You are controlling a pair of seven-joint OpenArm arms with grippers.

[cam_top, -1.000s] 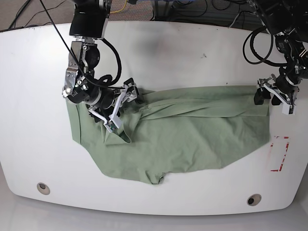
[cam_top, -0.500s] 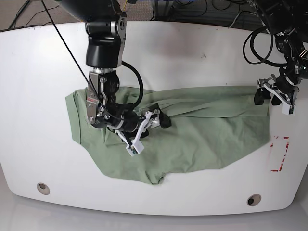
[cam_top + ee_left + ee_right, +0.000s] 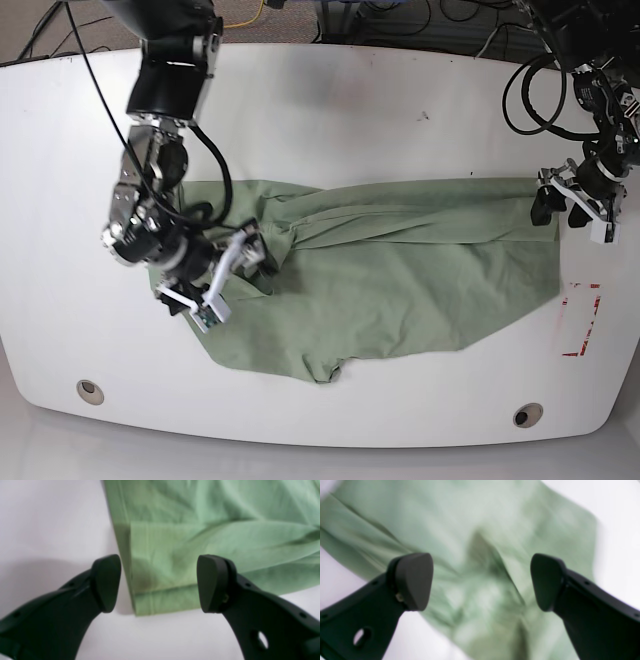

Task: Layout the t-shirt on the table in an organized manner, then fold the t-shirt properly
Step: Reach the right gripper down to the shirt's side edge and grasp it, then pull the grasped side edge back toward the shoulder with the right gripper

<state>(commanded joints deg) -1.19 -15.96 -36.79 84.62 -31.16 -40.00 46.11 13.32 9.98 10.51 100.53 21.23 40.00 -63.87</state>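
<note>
Layout step: both the left gripper (image 3: 158,583) and right gripper (image 3: 481,581) hover agape, empty, above the rumpled t-shirt (image 3: 400,280); next, grasp edges and spread.

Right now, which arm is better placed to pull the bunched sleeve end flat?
Right. Its open tool hovers over the crumpled end of the shirt. The left tool, also open, sits at the opposite hem corner, which already lies flat on the table.
</note>
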